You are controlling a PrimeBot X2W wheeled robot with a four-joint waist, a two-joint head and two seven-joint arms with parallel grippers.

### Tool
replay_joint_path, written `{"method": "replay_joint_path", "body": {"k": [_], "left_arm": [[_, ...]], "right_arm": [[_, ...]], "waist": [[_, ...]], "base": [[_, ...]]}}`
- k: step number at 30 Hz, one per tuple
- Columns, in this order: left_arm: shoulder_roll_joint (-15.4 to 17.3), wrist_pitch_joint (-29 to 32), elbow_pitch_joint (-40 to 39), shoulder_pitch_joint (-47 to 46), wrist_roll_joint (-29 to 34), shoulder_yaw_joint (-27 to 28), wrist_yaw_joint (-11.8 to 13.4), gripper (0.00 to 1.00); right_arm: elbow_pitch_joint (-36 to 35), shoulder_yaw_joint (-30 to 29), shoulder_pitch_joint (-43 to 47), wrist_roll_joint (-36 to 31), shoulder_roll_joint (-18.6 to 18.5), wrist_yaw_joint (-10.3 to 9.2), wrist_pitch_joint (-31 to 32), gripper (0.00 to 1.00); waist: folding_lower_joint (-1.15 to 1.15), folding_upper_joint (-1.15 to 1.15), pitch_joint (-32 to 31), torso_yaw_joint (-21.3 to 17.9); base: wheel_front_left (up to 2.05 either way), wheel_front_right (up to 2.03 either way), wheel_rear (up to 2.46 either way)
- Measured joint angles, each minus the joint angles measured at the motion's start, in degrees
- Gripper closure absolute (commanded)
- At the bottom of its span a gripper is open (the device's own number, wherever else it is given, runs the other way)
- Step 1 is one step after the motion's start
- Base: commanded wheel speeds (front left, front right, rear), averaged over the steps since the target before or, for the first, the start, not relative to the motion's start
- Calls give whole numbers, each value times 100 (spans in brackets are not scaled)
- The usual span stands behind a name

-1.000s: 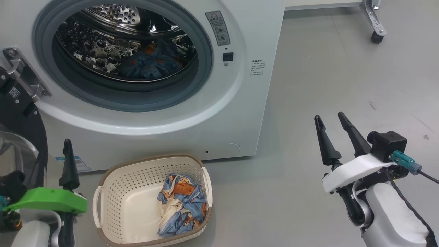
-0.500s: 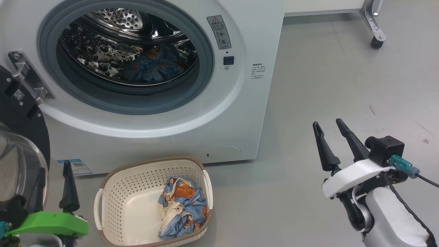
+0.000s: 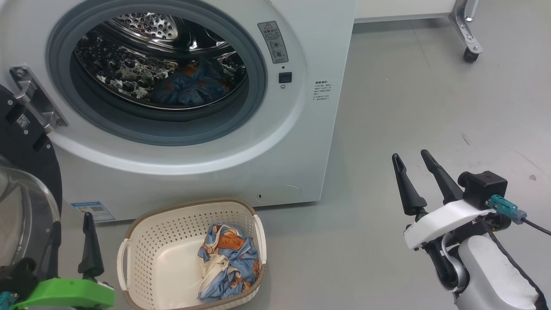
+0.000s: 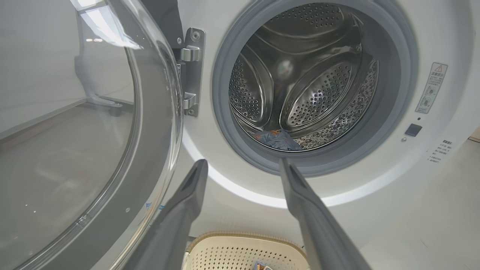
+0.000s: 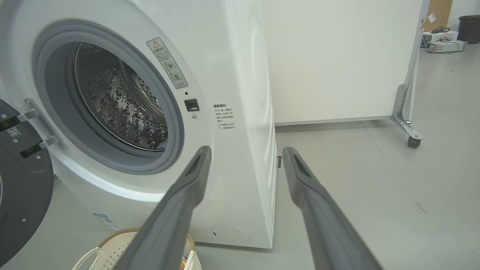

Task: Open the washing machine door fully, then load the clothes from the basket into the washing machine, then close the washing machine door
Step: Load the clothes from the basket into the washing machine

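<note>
Clothes [image 3: 228,258], blue cartoon-print, remain in the cream perforated basket [image 3: 172,226]. My left claw [image 3: 72,219] is beside it, spread and empty like the right claw [image 3: 410,153].

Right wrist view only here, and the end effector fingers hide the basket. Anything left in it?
Observer: Yes. One bundle of blue clothes lies at the right side of the basket.
Operator: Anything loaded?
Observer: One blue piece lies low in the drum of the washing machine.
Operator: And the other arm?
Observer: The left end effector is open and empty. It is beside the open washing machine door, left of the basket.
</note>
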Motion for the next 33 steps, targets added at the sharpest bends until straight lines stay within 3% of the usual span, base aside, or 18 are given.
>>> {"method": "replay_joint_path", "body": {"k": [33], "left_arm": [[-16,29,-519,229,40,80,156,0]], "right_arm": [[-140,-8,-36,9,9,0,0,0]], "waist": [[0,0,524,-259]], "base": [[0,0,0]]}}
